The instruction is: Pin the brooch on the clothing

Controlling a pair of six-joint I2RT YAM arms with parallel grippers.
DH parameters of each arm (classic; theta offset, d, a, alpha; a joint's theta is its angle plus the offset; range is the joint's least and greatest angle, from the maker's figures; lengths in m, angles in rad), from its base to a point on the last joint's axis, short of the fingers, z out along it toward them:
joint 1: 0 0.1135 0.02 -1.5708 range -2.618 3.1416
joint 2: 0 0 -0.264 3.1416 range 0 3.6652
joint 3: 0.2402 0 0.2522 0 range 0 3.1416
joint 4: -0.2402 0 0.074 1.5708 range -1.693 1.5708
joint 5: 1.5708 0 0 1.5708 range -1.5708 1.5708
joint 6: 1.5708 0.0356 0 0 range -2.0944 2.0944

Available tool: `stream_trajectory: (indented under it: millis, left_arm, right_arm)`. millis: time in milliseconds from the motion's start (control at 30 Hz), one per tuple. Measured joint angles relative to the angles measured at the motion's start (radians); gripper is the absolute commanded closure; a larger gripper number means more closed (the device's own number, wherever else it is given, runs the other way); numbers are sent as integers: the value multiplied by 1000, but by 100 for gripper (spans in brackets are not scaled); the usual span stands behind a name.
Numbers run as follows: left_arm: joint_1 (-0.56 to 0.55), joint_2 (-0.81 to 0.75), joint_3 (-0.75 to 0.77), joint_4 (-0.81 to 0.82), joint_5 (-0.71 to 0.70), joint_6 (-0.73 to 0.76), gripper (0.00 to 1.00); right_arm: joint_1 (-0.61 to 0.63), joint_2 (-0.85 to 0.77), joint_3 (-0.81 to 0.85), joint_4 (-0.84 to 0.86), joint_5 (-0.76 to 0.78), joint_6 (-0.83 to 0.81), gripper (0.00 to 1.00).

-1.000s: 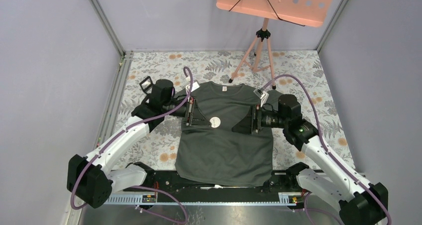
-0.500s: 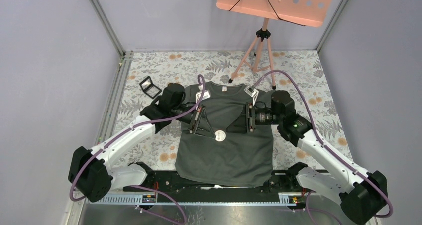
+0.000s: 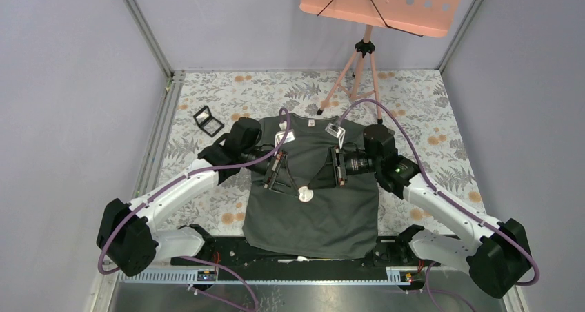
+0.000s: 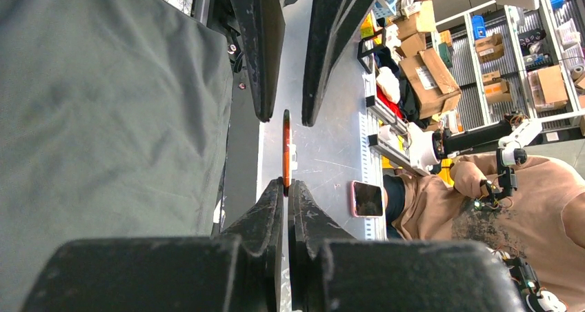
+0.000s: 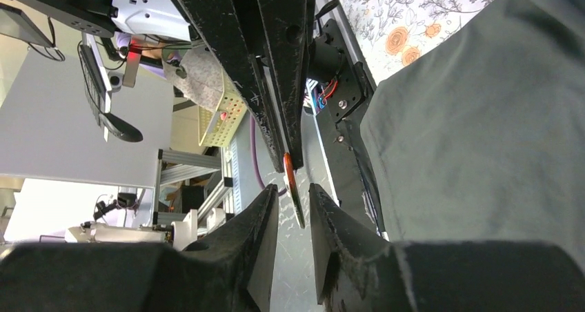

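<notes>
The clothing (image 3: 310, 222), a dark grey-green T-shirt, lies flat on the table between both arms. My left gripper (image 3: 299, 190) is shut on the brooch (image 3: 304, 195), which hangs well above the shirt's chest as a small pale disc. In the left wrist view the brooch (image 4: 285, 146) stands edge-on, thin and orange, pinched at my left gripper (image 4: 285, 183). My right gripper (image 3: 312, 186) faces it from the right. In the right wrist view the brooch (image 5: 293, 188) sits between the tips of my right gripper (image 5: 293, 196), which is open, with a gap on each side.
A small black square case (image 3: 207, 121) lies at the back left on the floral tablecloth (image 3: 428, 112). A pink music stand on a tripod (image 3: 359, 56) rises behind the shirt. A black rail (image 3: 227, 251) runs along the near edge.
Both arms swung inward and nearer over the shirt's chest, the left carrying the brooch. The right jaws narrowed and now stand on either side of the brooch.
</notes>
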Motion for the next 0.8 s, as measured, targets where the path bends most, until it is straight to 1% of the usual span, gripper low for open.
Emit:
stream_trajectory:
  millis: [167,467,533,667,700,800]
  left_arm:
    - [-3,1,1,-7,1,7,100]
    - [-10,1,1,-18,8,11,100]
    - [-11,1,1,-22,8,11,100]
    - [-13,1,1,-31,8,11,100]
    - [-13,1,1,-32,8,11,96]
    - [-13,1,1,-33,9,22,45]
  right_arm:
    - [20,4,0,6,-11,0,76]
    - [35,12,0,5,-11,-7,80]
    - [40,17,0,5,-11,-9,85]
    - [48,20,2,5,-13,-18,100]
    - [50,20,3,5,-13,-21,100]
    - [51,19,4,1,-3,-26,100]
